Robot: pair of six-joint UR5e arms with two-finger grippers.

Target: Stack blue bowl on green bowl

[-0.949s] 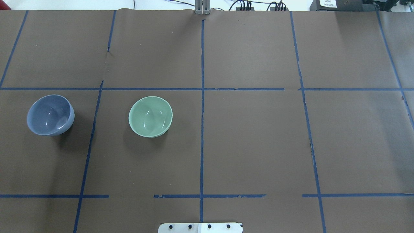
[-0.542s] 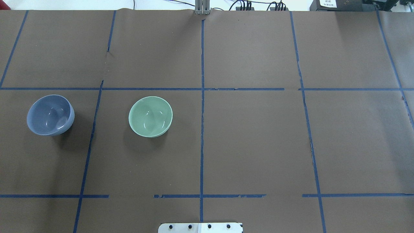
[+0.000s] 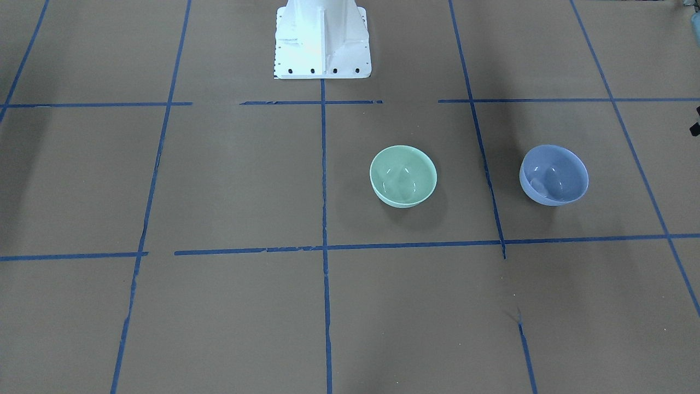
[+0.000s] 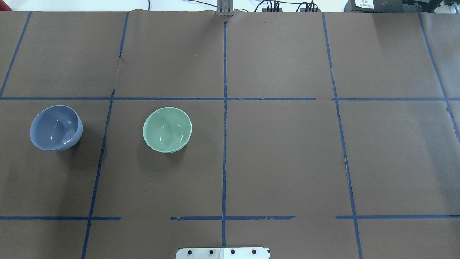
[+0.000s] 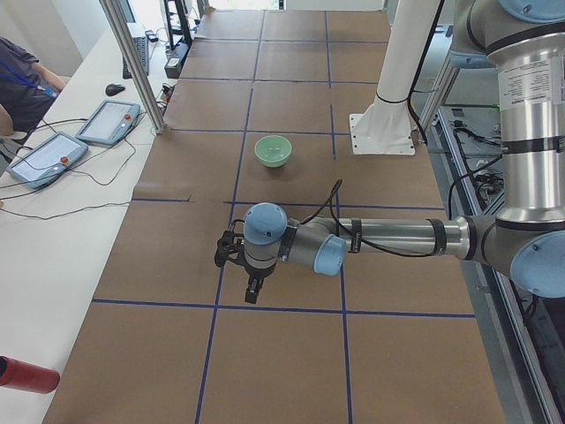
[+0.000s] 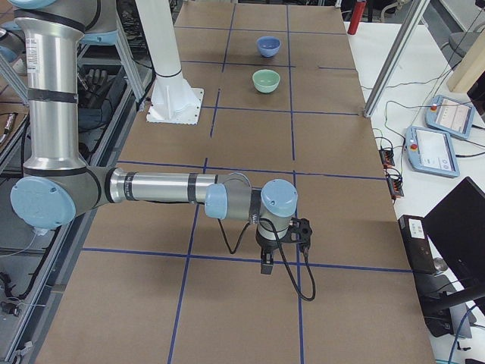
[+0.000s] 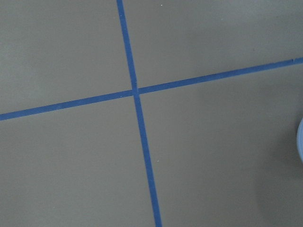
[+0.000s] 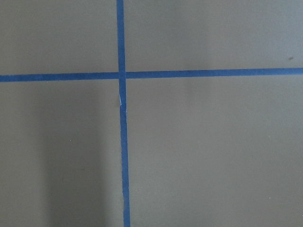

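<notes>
The blue bowl [image 4: 55, 127] is set open side up near the jaws of the left gripper [image 5: 252, 290], the green bowl [image 4: 167, 129] farther off, ready for stacking; these jaws and those of the right gripper [image 6: 267, 262] are open.

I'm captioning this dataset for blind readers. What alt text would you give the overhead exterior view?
Two empty bowls sit upright and apart on the left half of a brown table marked into a grid with blue tape. The blue bowl is at far left, and the green bowl is to its right, short of the centre line.
</notes>
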